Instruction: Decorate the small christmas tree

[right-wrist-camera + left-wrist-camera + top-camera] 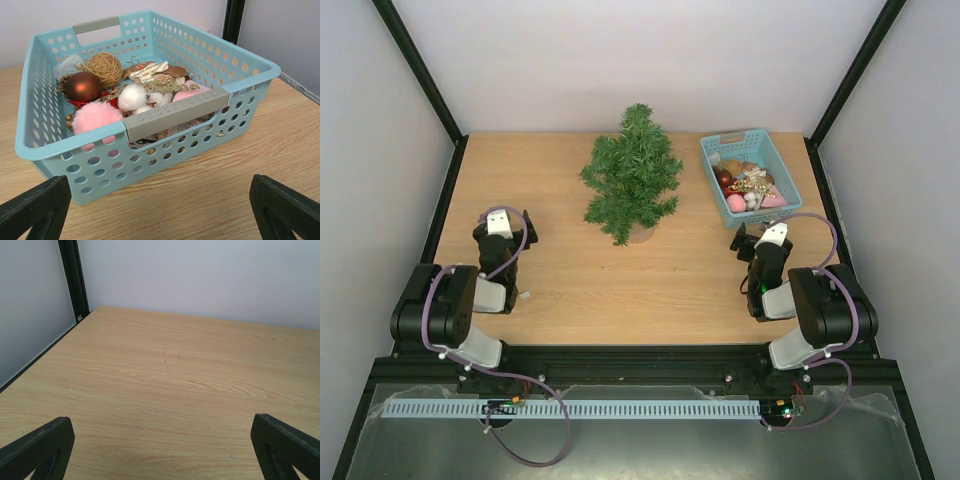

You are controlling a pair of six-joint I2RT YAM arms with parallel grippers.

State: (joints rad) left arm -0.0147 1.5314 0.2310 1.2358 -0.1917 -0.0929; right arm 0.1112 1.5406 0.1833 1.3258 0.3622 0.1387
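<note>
Dark-green, bushy needle branches make up the one small christmas tree [632,175], a rough cone that stands upright on a small round tan base on the pale wood-grain table [570,290]. To the right of the tree, not touching it, stands one light-blue plastic basket [200,135]. It is rectangular, with walls pierced by rows of round holes and a grey studded handle strip on each short side. In it I count one glossy bronze ball [83,86], one ball of wound tan twine [105,68], one fluffy pink pompom [97,116] and at least one white pompom [132,96]. The flat brown and glittery pieces heaped behind them are too tangled for me to count.

I have two grippers, each with two black fingers. My left gripper [506,212] sits to the near left of the tree, well apart from it, its jaws spread wide over bare wood. My right gripper [760,232] sits to the near right of the tree, also well apart, its jaws likewise spread wide. The tree lies between neither pair of jaws.
</note>
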